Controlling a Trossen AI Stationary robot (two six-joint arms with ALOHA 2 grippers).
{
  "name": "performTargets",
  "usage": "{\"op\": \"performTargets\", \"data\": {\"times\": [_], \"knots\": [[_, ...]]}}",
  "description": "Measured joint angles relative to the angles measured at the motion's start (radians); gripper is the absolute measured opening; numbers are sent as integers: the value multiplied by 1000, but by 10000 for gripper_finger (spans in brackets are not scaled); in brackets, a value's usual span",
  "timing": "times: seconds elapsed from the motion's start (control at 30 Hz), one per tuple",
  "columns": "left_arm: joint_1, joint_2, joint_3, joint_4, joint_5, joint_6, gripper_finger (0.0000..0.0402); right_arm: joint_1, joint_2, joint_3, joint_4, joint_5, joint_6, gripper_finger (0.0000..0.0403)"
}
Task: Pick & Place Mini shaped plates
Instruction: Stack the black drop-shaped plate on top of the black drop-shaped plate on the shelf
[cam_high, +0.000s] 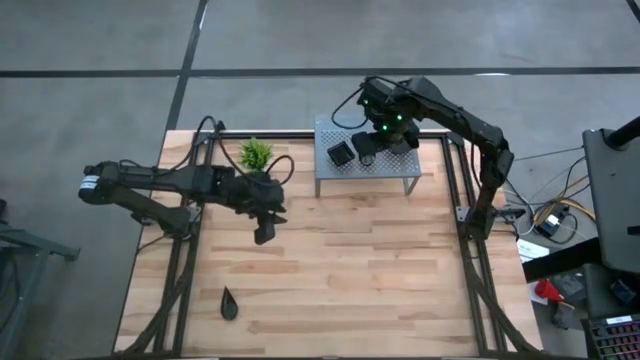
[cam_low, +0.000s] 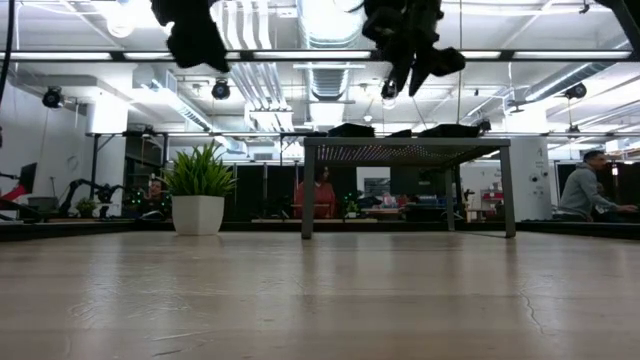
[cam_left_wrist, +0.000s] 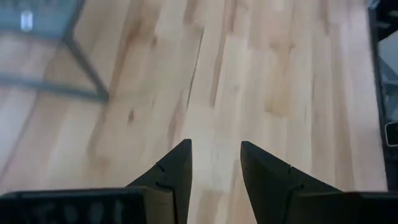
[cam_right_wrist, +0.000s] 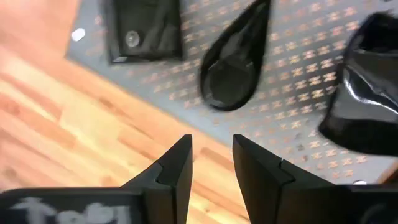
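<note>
A: What colour are the dishes on the shelf?

B: Glossy black, all of them: the teardrop plate, the square plate to its left and the deeper dish at the right. The shelf itself is grey, covered in a regular pattern of small perforations.

A: And the table?

B: Pale wood in long planks, with light and honey-toned strips alternating. One more black teardrop dish lies near the left front corner.

A: Anything bright?

B: The plant is green, in a white pot. Both arms are dark, and the right arm shows small green lights.
</note>
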Motion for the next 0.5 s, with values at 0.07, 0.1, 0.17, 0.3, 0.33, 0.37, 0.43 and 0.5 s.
{"op": "performTargets", "data": {"times": [0.07, 0.1, 0.17, 0.3, 0.33, 0.37, 0.43, 0.5], "knots": [[-4, 0, 0, -46, 3, -69, 129, 31, -12, 0, 7, 4, 3, 108], [-9, 0, 0, -67, 7, -107, 129, 49, -18, 0, 14, 12, 3, 106], [-22, 0, -1, -101, 15, -181, 129, 83, -31, 0, 23, 28, 4, 103], [-79, -8, -25, -113, 26, -333, 129, 163, -40, 0, 28, 62, 5, 100], [-95, -11, -36, -103, 26, -369, 129, 184, -40, 0, 32, 75, 5, 100], [-113, -14, -47, -93, 26, -409, 129, 205, -40, 0, 37, 84, 5, 100], [-149, -17, -76, -76, 18, -491, 129, 244, -42, 0, 53, 92, 5, 102], [-185, -18, -100, -52, -7, -583, 129, 286, -42, 0, 70, 99, 5, 105]]}}
